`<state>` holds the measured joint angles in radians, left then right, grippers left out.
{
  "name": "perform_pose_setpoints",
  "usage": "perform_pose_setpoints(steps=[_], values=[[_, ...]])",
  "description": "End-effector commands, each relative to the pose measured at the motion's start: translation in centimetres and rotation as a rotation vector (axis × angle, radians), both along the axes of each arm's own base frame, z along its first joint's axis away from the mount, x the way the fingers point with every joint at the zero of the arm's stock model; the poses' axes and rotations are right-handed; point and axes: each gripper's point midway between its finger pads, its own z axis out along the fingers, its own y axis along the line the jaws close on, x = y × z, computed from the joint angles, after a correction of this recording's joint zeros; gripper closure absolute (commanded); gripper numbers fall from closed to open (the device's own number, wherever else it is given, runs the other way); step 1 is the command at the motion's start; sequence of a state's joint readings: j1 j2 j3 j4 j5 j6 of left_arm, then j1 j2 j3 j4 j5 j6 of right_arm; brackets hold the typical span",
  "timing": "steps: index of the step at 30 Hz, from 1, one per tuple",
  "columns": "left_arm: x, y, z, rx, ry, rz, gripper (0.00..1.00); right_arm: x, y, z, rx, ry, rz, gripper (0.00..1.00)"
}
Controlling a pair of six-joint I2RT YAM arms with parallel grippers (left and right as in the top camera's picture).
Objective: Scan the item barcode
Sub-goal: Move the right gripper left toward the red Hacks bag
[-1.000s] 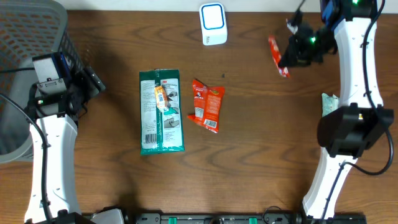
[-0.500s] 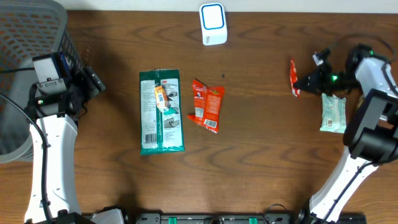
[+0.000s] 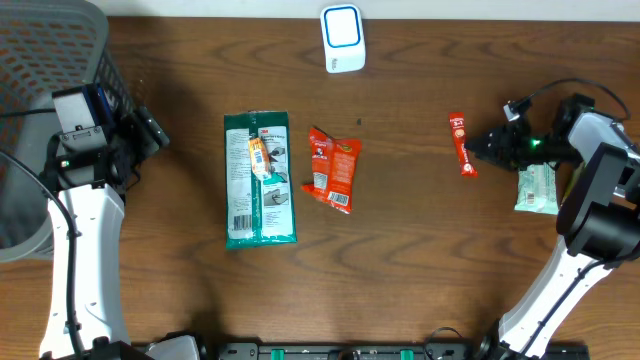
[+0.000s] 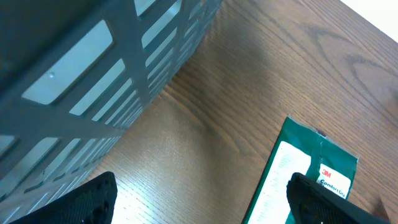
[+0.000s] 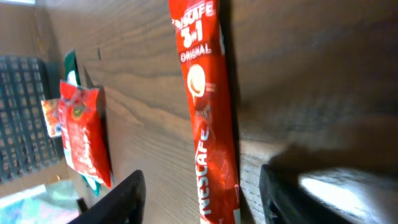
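Note:
A red Nescafe stick (image 3: 459,145) lies flat on the wooden table, right of centre. My right gripper (image 3: 488,148) is low beside it, pointing left. In the right wrist view the stick (image 5: 208,118) runs between the two dark fingers of that gripper (image 5: 204,202), with a gap on each side; the jaws are open. The white scanner with a blue face (image 3: 342,38) stands at the table's far edge. My left gripper (image 3: 150,130) hovers open at the left, next to the basket, with nothing between its fingers (image 4: 93,199).
A grey mesh basket (image 3: 50,90) fills the far left corner. A green 3M pack (image 3: 262,200) with a small orange packet (image 3: 260,155) on it and a red snack bag (image 3: 333,168) lie mid-table. A white-green wipes pack (image 3: 537,186) lies under the right arm.
The right arm carried the red stick down from near the scanner to the table's right side, then opened its jaws; the stick now lies on the table. The left arm has not moved.

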<state>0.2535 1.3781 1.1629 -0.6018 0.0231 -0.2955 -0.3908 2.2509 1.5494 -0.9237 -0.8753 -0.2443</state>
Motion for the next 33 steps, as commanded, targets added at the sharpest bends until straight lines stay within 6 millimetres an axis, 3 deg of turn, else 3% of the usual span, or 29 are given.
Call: perform_pose_setpoints(steps=[1, 5, 8, 13, 15, 25, 28, 33], values=[[0.0, 0.5, 1.2, 0.014, -0.029, 0.021, 0.12, 2.0, -1.3, 2.4, -0.022, -0.017, -0.041, 0.38], [0.0, 0.5, 1.2, 0.014, -0.029, 0.021, 0.12, 2.9, -2.6, 4.3, -0.146, 0.015, -0.034, 0.35], [0.0, 0.5, 1.2, 0.014, -0.029, 0.021, 0.12, 3.2, -2.3, 5.4, -0.225, 0.029, -0.005, 0.35], [0.0, 0.5, 1.2, 0.014, -0.029, 0.021, 0.12, 3.2, 1.2, 6.0, -0.26, 0.014, 0.113, 0.38], [0.0, 0.5, 1.2, 0.014, -0.028, 0.021, 0.12, 2.6, 3.6, 5.3, -0.303, 0.031, 0.193, 0.4], [0.0, 0.5, 1.2, 0.014, -0.029, 0.021, 0.12, 0.1, 6.7, 0.6, -0.632, 0.136, 0.371, 0.39], [0.0, 0.5, 1.2, 0.014, -0.029, 0.021, 0.12, 0.2, 6.0, -1.0, -0.745, 0.174, 0.305, 0.39], [0.0, 0.5, 1.2, 0.014, -0.029, 0.021, 0.12, 0.3, 2.8, -2.2, -0.922, 0.223, 0.204, 0.43]])
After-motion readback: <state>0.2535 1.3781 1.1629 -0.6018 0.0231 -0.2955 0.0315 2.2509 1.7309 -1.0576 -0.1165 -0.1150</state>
